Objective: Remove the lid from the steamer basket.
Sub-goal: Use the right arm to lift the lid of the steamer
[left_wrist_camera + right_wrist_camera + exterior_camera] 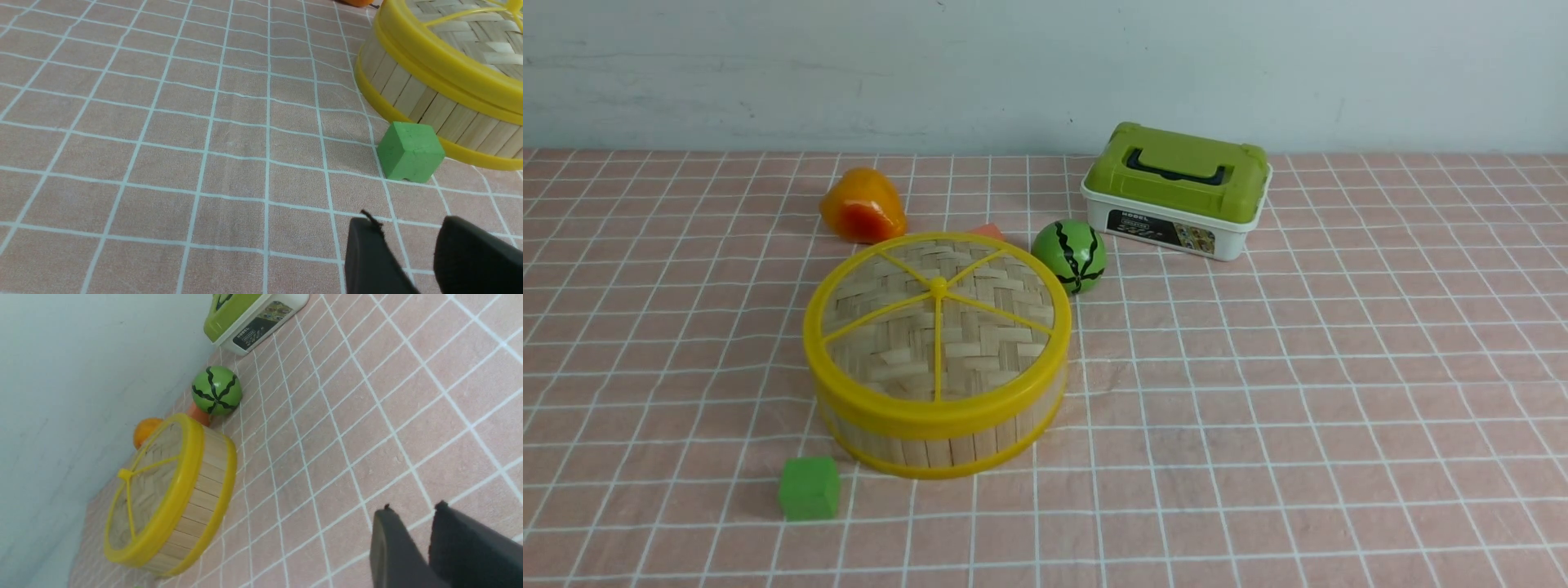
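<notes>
The lid (pixel 938 314), woven pale bamboo with a yellow rim and spokes, sits closed on the steamer basket (pixel 947 445) left of the table's middle. Neither arm appears in the front view. In the left wrist view the lid (pixel 429 53) and basket wall (pixel 425 106) lie ahead of my left gripper (pixel 408 228), which is open over bare cloth with nothing between its fingers. The right wrist view shows the lid (pixel 151 477) on the basket (pixel 204 490) well away from my right gripper (pixel 413 510), whose jaws stand narrowly apart and empty.
A green cube (pixel 809 487) lies just in front of the basket, near the left gripper. Behind the basket are an orange fruit (pixel 862 207), a small orange-red piece (pixel 988 231) and a watermelon ball (pixel 1069 256). A white box with green lid (pixel 1176 189) stands back right.
</notes>
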Motion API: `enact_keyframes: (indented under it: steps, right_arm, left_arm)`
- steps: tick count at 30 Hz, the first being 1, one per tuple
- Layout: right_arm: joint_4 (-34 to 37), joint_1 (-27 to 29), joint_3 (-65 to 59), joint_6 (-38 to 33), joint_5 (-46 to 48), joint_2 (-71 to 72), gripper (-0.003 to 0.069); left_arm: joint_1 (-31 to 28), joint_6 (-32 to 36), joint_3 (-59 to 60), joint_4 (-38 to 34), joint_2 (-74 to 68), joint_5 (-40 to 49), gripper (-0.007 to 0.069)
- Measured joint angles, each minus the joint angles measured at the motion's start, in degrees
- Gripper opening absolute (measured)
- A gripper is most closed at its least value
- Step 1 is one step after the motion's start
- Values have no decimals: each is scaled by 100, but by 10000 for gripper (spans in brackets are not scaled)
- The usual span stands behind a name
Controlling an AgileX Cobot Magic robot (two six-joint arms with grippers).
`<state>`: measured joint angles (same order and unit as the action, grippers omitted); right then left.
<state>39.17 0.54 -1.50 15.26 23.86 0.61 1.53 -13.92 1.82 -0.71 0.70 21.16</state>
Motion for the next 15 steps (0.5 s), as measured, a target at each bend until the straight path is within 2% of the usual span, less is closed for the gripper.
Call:
enact_keyframes:
  steps: [5, 8, 10, 13, 14, 15]
  right_arm:
    - [158, 0, 65, -720, 104, 0, 130]
    - [28, 0, 669, -1438, 351, -53, 122]
    - [-284, 0, 1150, -1776, 494, -244, 97]
    - [-1170, 0, 2394, -2252, 1091, -1087, 18]
    - [-1784, 0, 3198, -2366, 1567, -1749, -12]
    - [-1845, 0, 3287, -2366, 1624, -1823, -13]
  left_arm:
    - [0, 0, 0, 0, 0, 0, 239]
    - [0, 0, 0, 0, 0, 0, 239]
    - [0, 0, 0, 0, 0, 0, 239]
    - [0, 0, 0, 0, 0, 0, 239]
    - [0, 0, 0, 0, 0, 0, 239]
    - [0, 0, 0, 0, 0, 0, 239]
